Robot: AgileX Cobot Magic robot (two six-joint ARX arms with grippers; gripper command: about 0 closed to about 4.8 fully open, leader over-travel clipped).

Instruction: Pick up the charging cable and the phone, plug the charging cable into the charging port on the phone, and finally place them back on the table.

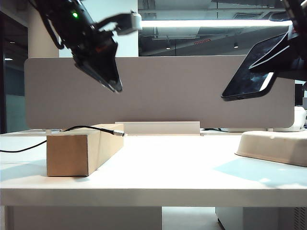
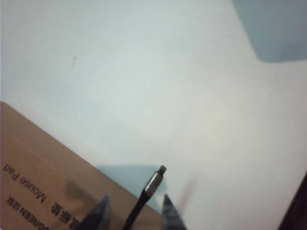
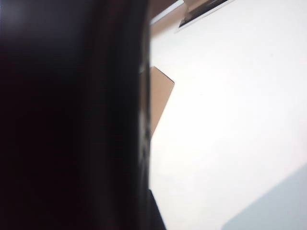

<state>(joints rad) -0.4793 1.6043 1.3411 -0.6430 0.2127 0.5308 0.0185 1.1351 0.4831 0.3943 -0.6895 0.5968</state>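
The charging cable (image 1: 91, 127) lies along the top of a brown cardboard box (image 1: 81, 151). Its silver plug (image 1: 118, 133) sticks out past the box's right long side. My left gripper (image 1: 115, 86) hangs open a little above that plug, pointing down. In the left wrist view the cable (image 2: 144, 199) shows in the gap between the two fingertips (image 2: 165, 203), a little below them and untouched. My right gripper (image 1: 283, 55) is raised at the upper right, shut on the black phone (image 1: 249, 72), which tilts with one short end down and to the left. The phone (image 3: 72, 120) fills half the right wrist view. The charging port is too small to make out.
A cream shallow tray (image 1: 276, 143) sits on the right of the white table (image 1: 168, 167). A grey divider panel (image 1: 168, 91) stands along the back. The cable trails off the box towards the left edge.
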